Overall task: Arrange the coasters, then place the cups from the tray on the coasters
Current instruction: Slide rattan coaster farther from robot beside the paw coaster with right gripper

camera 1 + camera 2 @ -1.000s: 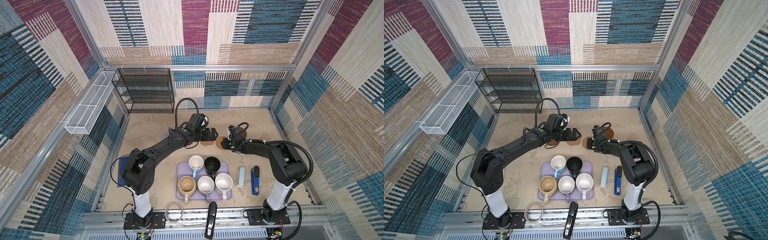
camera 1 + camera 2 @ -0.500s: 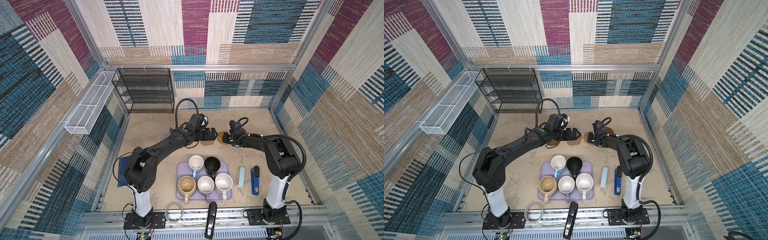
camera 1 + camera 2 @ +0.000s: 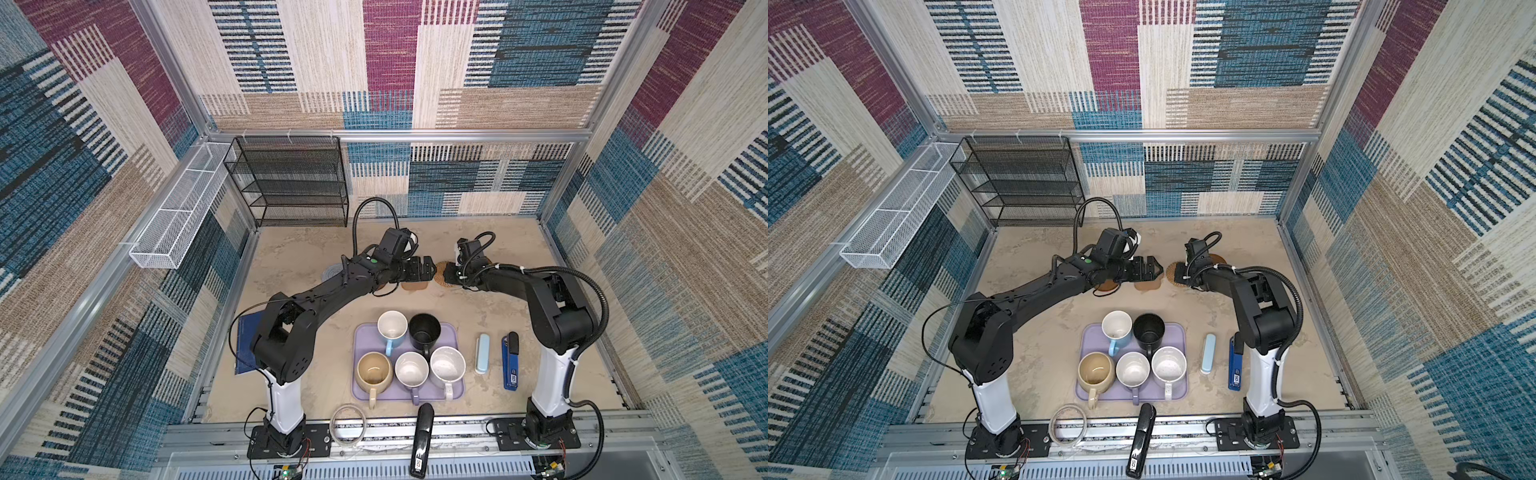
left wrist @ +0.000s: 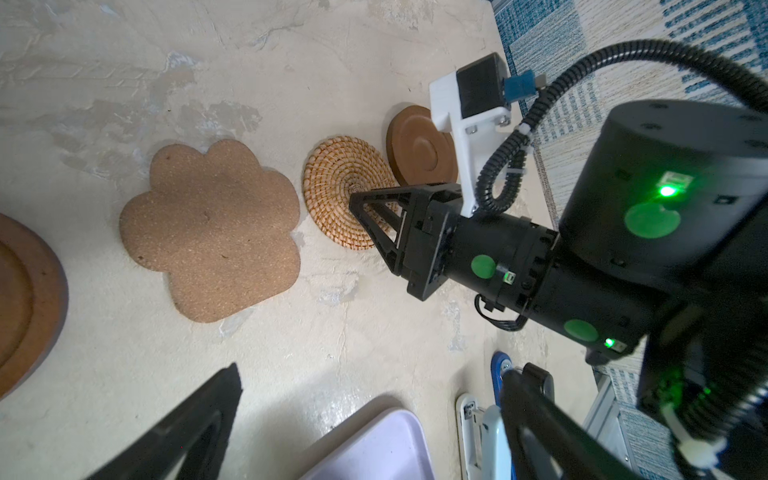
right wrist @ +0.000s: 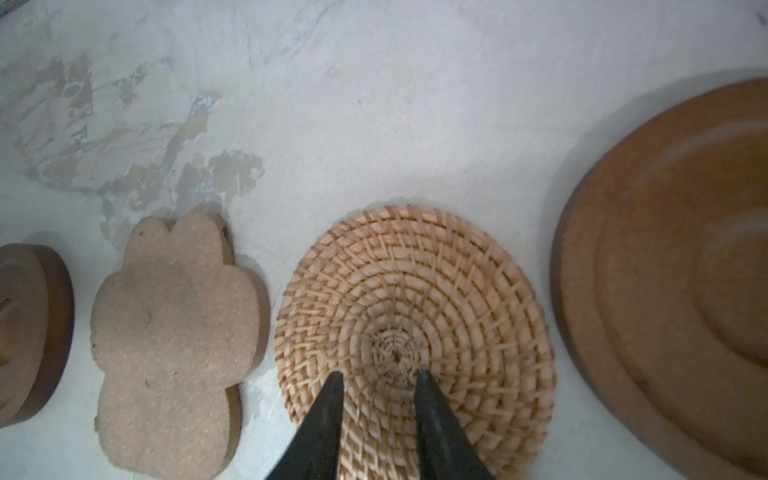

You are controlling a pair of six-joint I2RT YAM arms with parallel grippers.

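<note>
The right gripper (image 5: 378, 374), jaws only a little apart and holding nothing, has moved over the round rattan coaster (image 5: 415, 282) and seems to have slid it a bit, so it lies just beside the paw-shaped coaster (image 5: 174, 332), not touching. The left gripper (image 4: 370, 370) hangs wide open and empty near the paw-shaped coaster. I think the row is nearly set; the five mugs (image 3: 409, 368) sit on the lavender tray (image 3: 451, 336), nearer the robot than the paw-shaped coaster.

No legible text shows on anything here.
</note>
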